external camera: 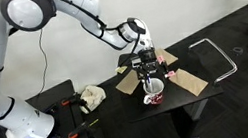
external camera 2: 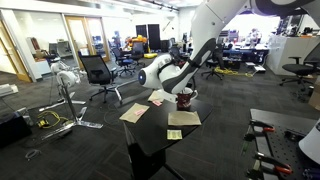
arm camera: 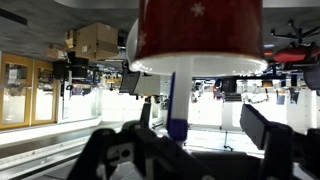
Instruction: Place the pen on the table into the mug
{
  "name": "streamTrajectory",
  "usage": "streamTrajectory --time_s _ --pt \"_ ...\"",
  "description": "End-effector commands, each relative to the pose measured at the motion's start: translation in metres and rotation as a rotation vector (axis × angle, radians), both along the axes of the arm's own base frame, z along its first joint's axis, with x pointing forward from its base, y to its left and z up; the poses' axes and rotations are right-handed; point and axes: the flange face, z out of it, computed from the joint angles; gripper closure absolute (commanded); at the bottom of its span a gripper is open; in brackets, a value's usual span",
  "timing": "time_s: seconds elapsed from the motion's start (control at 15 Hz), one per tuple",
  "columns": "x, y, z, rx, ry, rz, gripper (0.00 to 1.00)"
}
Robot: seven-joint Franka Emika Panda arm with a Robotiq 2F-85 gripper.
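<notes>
1. Wrist view is flipped top to bottom. The mug (arm camera: 198, 35) hangs from the top edge, showing a red band with white specks and its white rim toward the camera. The exterior views don't give that detail.
2. Same view, left to right: 1 dark finger (arm camera: 148, 115), the pen (arm camera: 177, 100), a wide gap, then the 2nd finger at picture-right. The pen is whitish with a dark end near the camera and runs straight up into the mug's opening. It sits close to the picture-left finger, contact unclear, and well clear of the other.
3. The gripper (arm camera: 200, 118) is spread, with nothing pinched between its jaws.
4. The pen can be made out in only one of the exterior views. Only they show the setting: the black table (external camera: 171, 109) with tan sheets (external camera: 189, 81) lying around the mug (external camera: 154, 96).
5. In an exterior view the white arm (external camera: 74, 11) rises from its base at the left and arcs over to the right. Its wrist is bent so the gripper (external camera: 150, 82) points more sideways than down, just above the mug's rim.
6. In an exterior view the arm comes in from the upper right and reaches down-left. The gripper (external camera 2: 184, 88) is over the mug (external camera 2: 185, 98), near the far side of the table (external camera 2: 150, 145).
</notes>
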Motion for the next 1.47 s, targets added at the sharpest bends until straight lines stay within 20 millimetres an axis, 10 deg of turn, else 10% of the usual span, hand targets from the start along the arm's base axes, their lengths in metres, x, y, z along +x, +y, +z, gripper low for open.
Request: streamTrajectory --time_s 0.0,0.8,1.4 --pt "-0.002 0.007 0.045 0.009 -0.080 -0.036 0.00" --pt "-0.016 0.024 0.180 -0.012 -0.221 -0.068 0.00" --pt "-0.013 0.030 0.194 0.000 -0.227 -0.050 0.00"
